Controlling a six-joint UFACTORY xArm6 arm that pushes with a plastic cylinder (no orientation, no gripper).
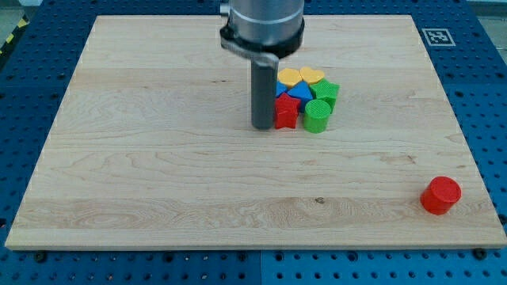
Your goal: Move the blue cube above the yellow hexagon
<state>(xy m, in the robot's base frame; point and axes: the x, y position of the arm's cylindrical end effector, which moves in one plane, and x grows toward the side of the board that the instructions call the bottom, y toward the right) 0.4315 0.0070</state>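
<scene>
A tight cluster of blocks sits right of the board's middle. The yellow hexagon [289,77] is at the cluster's top left, with a yellow heart [312,76] beside it. Just below them lies a blue block [299,93], partly hidden by its neighbours; a sliver of blue [278,92] also shows next to the rod, so I cannot tell which is the cube. A red star [286,113] and a green cylinder [317,116] form the bottom row, and a green block [328,91] sits at the right. My tip [262,127] rests against the red star's left side.
A red cylinder [440,195] stands alone near the board's bottom right corner. The wooden board [158,158] lies on a blue perforated table. A marker tag [437,36] sits off the board's top right corner.
</scene>
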